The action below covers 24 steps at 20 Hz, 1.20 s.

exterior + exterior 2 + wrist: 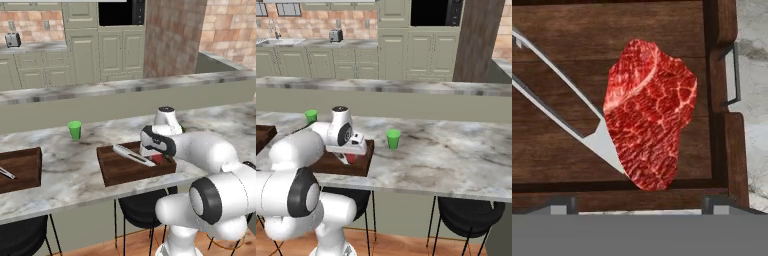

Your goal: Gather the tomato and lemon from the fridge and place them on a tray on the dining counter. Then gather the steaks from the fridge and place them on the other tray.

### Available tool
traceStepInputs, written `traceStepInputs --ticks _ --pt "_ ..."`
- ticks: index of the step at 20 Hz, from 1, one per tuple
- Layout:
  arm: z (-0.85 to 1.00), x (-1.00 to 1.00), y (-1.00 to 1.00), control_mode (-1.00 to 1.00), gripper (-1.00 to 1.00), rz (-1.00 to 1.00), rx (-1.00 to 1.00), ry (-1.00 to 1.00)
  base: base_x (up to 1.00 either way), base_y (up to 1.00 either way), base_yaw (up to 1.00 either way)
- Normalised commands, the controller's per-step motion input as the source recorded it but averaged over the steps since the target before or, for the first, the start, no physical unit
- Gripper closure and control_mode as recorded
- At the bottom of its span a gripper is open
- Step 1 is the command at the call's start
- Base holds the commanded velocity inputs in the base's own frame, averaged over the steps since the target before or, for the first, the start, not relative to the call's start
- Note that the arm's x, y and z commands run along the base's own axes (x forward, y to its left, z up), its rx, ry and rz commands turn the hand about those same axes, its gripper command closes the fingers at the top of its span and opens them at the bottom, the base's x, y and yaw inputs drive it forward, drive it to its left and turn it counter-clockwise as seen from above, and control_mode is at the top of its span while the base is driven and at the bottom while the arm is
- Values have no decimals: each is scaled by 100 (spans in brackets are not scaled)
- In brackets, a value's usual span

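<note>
Your arm was parked over the bench point(75, 165), the marbled dining counter. Landmark for everything below is the wooden tray point(120, 172) under the hand.

Progress, judged from this moment: one steak point(649, 115) lay flat on that tray, near its right-hand wall in the hand view, so that placement looked done. A second wooden tray point(22, 170) sat well to the left of the landmark tray on the same bench. I couldn't tell what was in it beyond a pale utensil at its edge, so tomato and lemon status is unconfirmed. The task says steaks, plural, and you had one visible, so at least one more fridge trip was probably left.

The gripper point(639, 205) hung just above the tray, fingers point(562, 204) spread wide, wider than the meat, holding nothing. The steak looked released, not gripped.

Steak orientation: long axis ran roughly top-to-bottom in the hand view, about parallel to the tray's handled end wall, leaning slightly. Broad upper end away from the fingers, narrower rounded end toward them, close to the near wall. A pale fat seam curved across the upper half.

Silver tongs point(557, 107) also lay on the tray, angled diagonally, their joined end touching or tucked under the steak's lower left edge.

Two green cups point(393, 138) stood on the bench beyond the tray, clear of it.
</note>
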Motion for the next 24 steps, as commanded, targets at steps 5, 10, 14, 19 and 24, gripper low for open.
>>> traceStepInputs --ticks 5,10,14,19,24 --pt "48 -39 0 -100 -100 0 1 0 0 0 0" --pt "42 -54 0 -100 -100 0 0 -2 0 0 0" --pt "37 -64 1 -100 -100 1 0 -6 0 0 0" --pt "35 -67 0 -100 -100 1 0 -5 0 0 0" --pt "23 -65 7 -100 -100 1 0 -3 0 0 0"
